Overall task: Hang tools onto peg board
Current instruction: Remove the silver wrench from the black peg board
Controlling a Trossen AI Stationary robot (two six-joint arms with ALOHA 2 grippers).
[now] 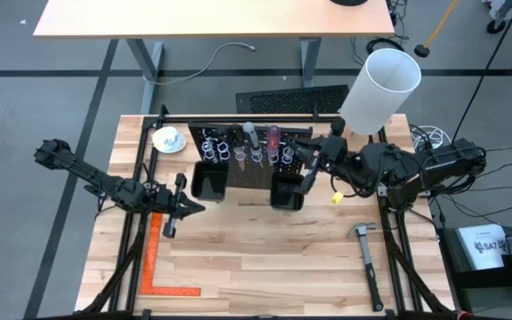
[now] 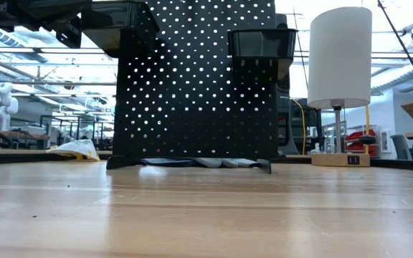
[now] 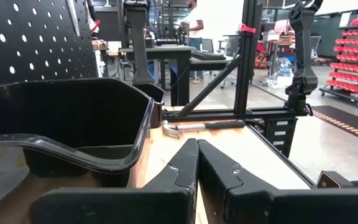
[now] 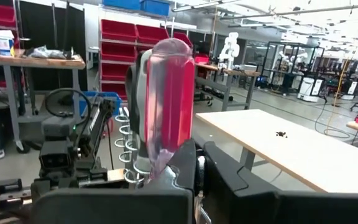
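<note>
- Your low view shows the peg board [image 2: 192,86] standing upright at the table's far middle, and one white lamp [image 2: 339,57].
- From above you get two black bins [image 1: 210,182], one hammer [image 1: 367,258], one orange square [image 1: 158,262].
- Your right gripper [image 1: 308,182], by the board's right bin, is closed against the red-handled screwdriver [image 4: 166,99].
- Your left gripper [image 1: 172,222] is closed on nothing, before the left bin.

Black perforated peg board [image 2: 192,86], translucent red screwdriver handle [image 4: 169,99], orange square ruler [image 1: 160,267]
</note>
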